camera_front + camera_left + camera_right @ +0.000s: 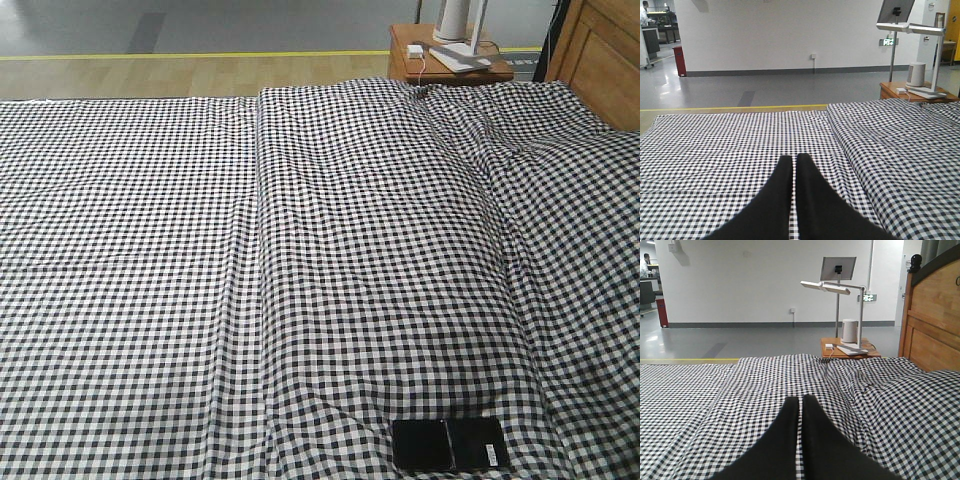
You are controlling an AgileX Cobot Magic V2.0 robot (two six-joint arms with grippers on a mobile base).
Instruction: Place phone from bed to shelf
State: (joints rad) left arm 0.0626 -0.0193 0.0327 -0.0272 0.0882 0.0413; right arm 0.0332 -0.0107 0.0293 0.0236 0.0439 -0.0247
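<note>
In the front view you are looking down on the bed (150, 250), whose checked cover is filling nearly the whole frame and wrinkling along a ridge down the middle. At the bottom edge, right of centre, two flat black things are lying side by side and touching on the cover. The left one is looking like the phone (421, 445), with a black slab (478, 443) beside it, though you cannot tell for sure which is which. At the upper right, the tabletop (400, 68) is carrying a lamp (458, 40), and the headboard (600, 55) is filling the corner.

In the left wrist view, your left pincer (793, 157) is reaching in from the bottom centre. Its two black fingers are pressing together, clenched on nothing, and it is pointing level ahead, well above the cover. At the right edge the tabletop is carrying the lamp and a white cylinder (915, 74). A yellow line (740, 107) is running across the floor behind the bed.

In the right wrist view, your right pincer (801, 400) is also clenched and grasping nothing. It is sitting at the bottom centre above the cover. The headboard is rising at the right edge, with the tabletop, lamp and cylinder just left of it.
</note>
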